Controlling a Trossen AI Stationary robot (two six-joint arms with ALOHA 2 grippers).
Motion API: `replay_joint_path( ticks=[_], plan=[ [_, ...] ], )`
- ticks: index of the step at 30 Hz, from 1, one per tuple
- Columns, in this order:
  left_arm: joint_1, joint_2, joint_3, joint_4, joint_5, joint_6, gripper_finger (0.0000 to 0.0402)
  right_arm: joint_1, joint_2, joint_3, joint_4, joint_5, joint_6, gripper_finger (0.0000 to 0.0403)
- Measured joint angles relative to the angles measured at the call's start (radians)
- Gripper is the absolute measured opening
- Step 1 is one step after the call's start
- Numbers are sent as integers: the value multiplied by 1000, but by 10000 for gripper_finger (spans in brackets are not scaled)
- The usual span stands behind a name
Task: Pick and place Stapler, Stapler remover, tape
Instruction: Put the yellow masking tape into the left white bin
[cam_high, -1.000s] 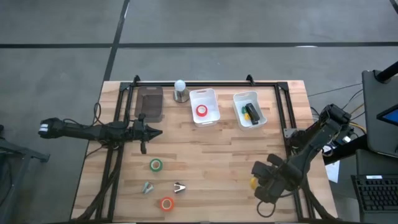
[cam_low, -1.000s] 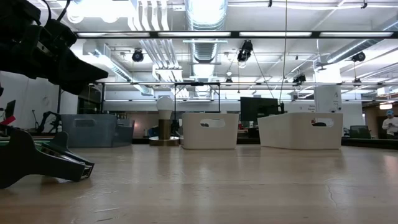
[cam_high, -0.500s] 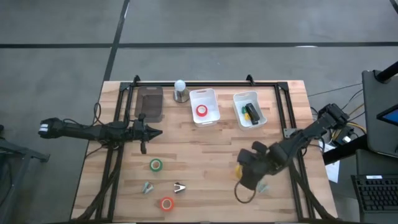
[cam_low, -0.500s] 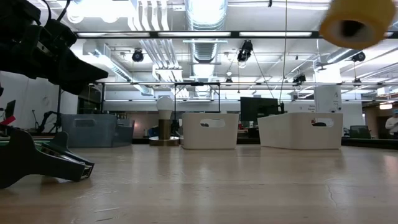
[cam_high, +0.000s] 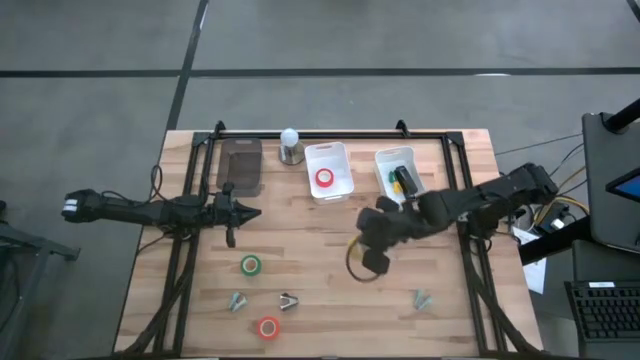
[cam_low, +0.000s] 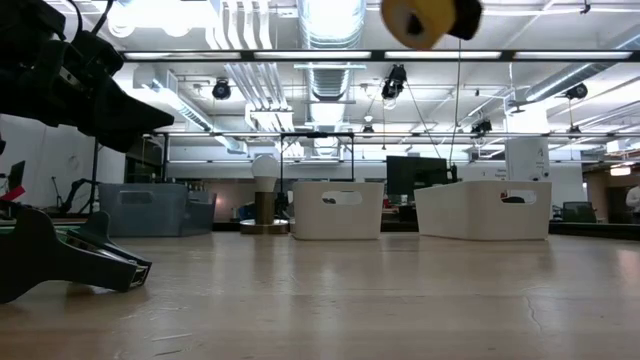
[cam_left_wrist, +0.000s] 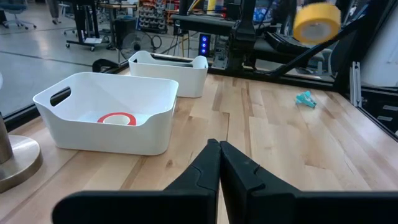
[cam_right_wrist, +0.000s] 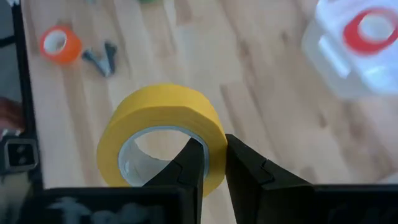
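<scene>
Risk sits in my thin pinch: my right gripper (cam_right_wrist: 213, 163) clamps only the yellow tape (cam_right_wrist: 163, 134) wall, high above the bench (cam_high: 330, 250) near the bin (cam_high: 328, 170) with red tape (cam_high: 324, 178); a jolt could drop it. My left gripper (cam_left_wrist: 219, 163) waits, pressed together.

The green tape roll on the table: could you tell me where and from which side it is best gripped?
The green tape roll lies flat with its hole upward and bare wood around it. Likely best from straight above: one finger in the pale core, one outside, pinching the ring wall, much as the right gripper holds the yellow roll.
</scene>
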Motion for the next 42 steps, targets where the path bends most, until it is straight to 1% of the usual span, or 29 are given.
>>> replay_joint_path(
  ticks=[11, 16, 20, 24, 27, 30, 33, 35, 40, 42],
  plan=[
    [0, 0, 0, 0, 0, 0, 12, -176, 0, 8, 167, -5, -230, 45],
    [0, 0, 0, 0, 0, 0, 12, -275, 1, 5, 273, -2, -279, 48],
    [0, 0, 0, 0, 0, 0, 12, -357, 30, 2, 360, -1, -325, 47],
    [0, 1, 0, -1, 0, 0, 12, -449, 79, 3, 409, -3, -347, 45],
    [0, 2, 0, -4, 0, 0, 12, -530, 128, 14, 422, -40, -360, 46],
    [0, 3, 0, -9, 0, 0, 12, -605, 192, 39, 423, -87, -360, 48],
    [0, 4, 0, -10, 0, 0, 12, -664, 264, 73, 420, -177, -360, 48],
    [0, 4, 0, -10, 0, 0, 12, -691, 311, 99, 405, -226, -356, 47],
    [0, 4, 0, -12, 0, 0, 12, -720, 409, 154, 395, -232, -357, 49],
    [0, 4, 0, -16, 0, 0, 12, -722, 444, 177, 356, -231, -356, 48]
  ],
)
